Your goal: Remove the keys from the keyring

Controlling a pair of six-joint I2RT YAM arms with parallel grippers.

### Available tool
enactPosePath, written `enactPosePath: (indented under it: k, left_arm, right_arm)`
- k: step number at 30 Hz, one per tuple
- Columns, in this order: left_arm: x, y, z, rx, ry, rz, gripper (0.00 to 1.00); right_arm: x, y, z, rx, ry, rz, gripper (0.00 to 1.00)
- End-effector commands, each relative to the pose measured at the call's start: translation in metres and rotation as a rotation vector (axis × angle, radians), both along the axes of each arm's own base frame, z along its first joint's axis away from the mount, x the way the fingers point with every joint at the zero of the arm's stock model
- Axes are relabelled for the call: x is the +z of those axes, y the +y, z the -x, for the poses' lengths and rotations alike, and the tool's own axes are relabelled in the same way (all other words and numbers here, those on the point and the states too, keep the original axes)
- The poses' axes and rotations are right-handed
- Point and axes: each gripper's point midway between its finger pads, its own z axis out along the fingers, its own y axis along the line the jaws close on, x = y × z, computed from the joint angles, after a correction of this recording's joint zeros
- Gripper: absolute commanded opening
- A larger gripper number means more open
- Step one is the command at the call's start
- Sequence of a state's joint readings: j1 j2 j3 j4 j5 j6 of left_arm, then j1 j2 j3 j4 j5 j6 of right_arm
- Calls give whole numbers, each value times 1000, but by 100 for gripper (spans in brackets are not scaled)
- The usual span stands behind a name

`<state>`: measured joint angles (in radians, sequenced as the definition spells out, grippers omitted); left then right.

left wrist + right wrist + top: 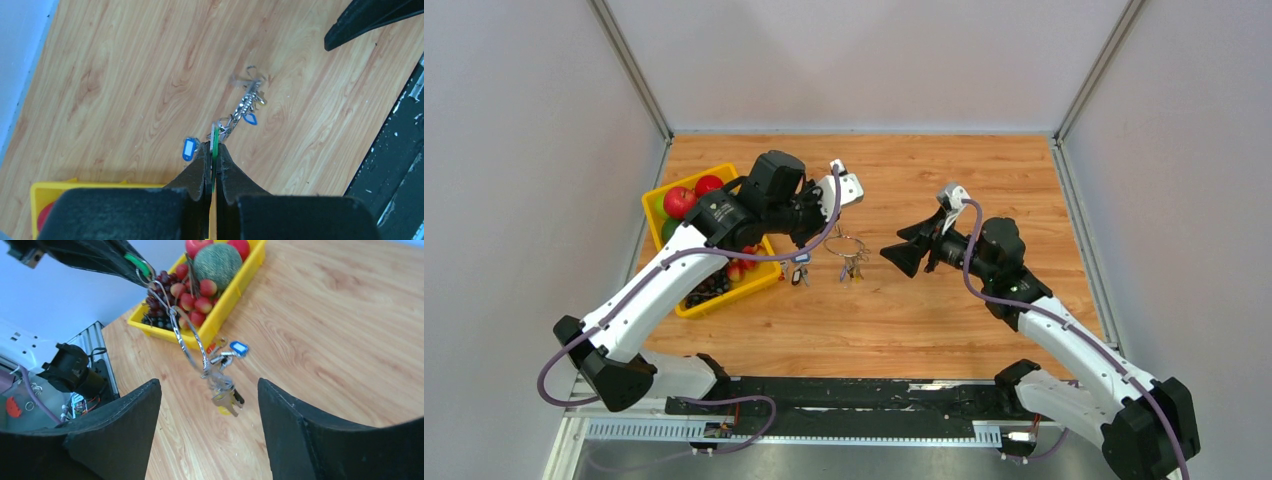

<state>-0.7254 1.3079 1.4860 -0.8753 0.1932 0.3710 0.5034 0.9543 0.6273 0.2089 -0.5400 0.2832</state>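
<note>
I work inside a plain, closed booth. Below me lies a wooden table (984, 310), its warm orange-brown boards showing grain that runs from side to side. A pale grey back wall (864, 60) stands behind it, and a left wall (514, 180) and a right wall (1194, 180) of the same matte grey close the sides. A slim metal left post (631, 70) and right post (1100, 68) mark the far corners. Along my near edge runs a black strip (864, 395), scuffed with white flecks, and just before it a ribbed aluminium rail (844, 433). The light is soft and even, and the shadows on the wood are faint.
</note>
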Motion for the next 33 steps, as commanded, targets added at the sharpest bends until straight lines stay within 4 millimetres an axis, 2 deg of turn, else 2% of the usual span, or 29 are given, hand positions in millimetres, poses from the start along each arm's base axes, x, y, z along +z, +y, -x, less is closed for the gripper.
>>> enactPosePath:
  k: [1,7,9,12,18,24,30,33]
  left_arm:
    - [20,5,12,-61,-25,-17,0]
    - [22,11,14,-107,-114,-94,0]
    - [21,17,7,-83,-179,-165,0]
    - [27,34,-17,34,-312,-282,0]
    - [54,40,-35,153,-476,-247,0]
    - [69,37,-33,153,-530,-221,0]
    - [71,32,-29,150,-534,-214,0]
    - [71,32,-28,160,-528,-224,0]
  right_arm:
    - [48,13,12,112,-233,-103,75]
    - [59,30,10,135,-302,-133,75]
    - [63,40,13,139,-340,-131,75]
    - [62,50,9,126,-358,-110,75]
    - [62,60,4,91,-360,-106,73]
    - [66,69,4,60,-421,-139,71]
    - [61,83,-11,55,-407,-127,60]
    - [62,88,-11,77,-410,-143,65]
